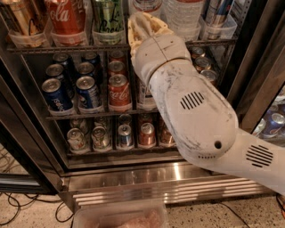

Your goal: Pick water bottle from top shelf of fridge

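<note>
**My hand (143, 27) at the top shelf (58, 48) of the fridge (156, 187).**
Clear trays (67, 39) left of it hold tall cans (67, 15); the water bottle (148, 4) behind it stands upright; whether it grips, I cannot tell.

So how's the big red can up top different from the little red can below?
The big red can sits in a clear tray on the top shelf; the little red can stands behind a clear tray lip on the middle rack. The big one looks taller and wider than the little one. Both are upright and red. The end effector is at the top shelf, beside the green can.
</note>
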Controlling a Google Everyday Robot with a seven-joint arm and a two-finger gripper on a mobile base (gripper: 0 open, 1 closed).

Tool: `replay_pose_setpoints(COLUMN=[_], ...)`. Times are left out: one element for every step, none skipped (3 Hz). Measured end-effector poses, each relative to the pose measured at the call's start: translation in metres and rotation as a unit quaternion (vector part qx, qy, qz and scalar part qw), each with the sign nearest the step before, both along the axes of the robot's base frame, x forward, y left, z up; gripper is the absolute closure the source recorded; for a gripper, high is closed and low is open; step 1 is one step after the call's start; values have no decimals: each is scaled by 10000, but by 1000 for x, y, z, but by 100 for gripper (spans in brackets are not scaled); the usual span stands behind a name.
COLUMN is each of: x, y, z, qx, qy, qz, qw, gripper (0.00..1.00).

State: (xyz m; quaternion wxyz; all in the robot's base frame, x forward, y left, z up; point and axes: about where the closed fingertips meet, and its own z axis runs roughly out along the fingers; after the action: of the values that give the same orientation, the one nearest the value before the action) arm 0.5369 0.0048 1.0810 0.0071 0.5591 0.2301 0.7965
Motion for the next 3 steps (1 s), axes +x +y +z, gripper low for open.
replay_pose_setpoints(x=[2, 4, 4], y=[-2, -5, -8], z=[3, 5, 6], qx=[-38, -63, -73], qy=[-67, -109, -110], qz=[-128, -245, -369], qw=[9999, 9996, 9992], gripper=[85, 79, 73])
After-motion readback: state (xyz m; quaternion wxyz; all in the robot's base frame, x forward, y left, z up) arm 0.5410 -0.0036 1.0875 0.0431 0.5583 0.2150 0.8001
